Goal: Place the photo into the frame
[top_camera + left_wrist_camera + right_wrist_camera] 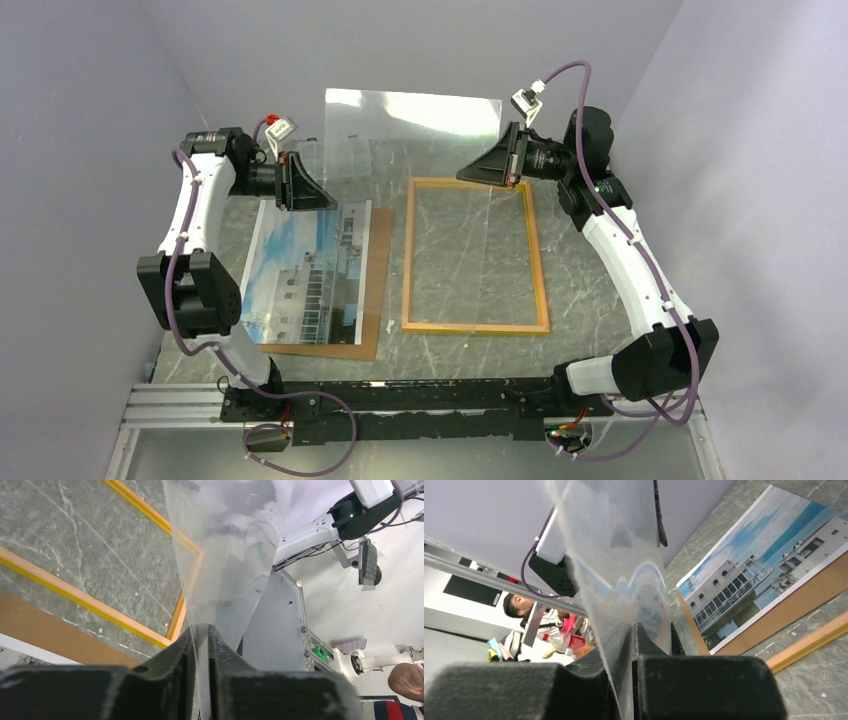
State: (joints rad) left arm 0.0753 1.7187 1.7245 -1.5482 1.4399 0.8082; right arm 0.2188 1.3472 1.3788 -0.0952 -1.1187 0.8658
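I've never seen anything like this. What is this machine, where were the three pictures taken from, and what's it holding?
The left arm and right arm are robot arms bolted to a table. The wide picture looks down from above and behind them; the other two come from a camera on each wrist. On the table lie a photo on a brown board and, beside it, an empty frame. The left end effector and the right end effector each pinch a clear sheet, held up between the arms.
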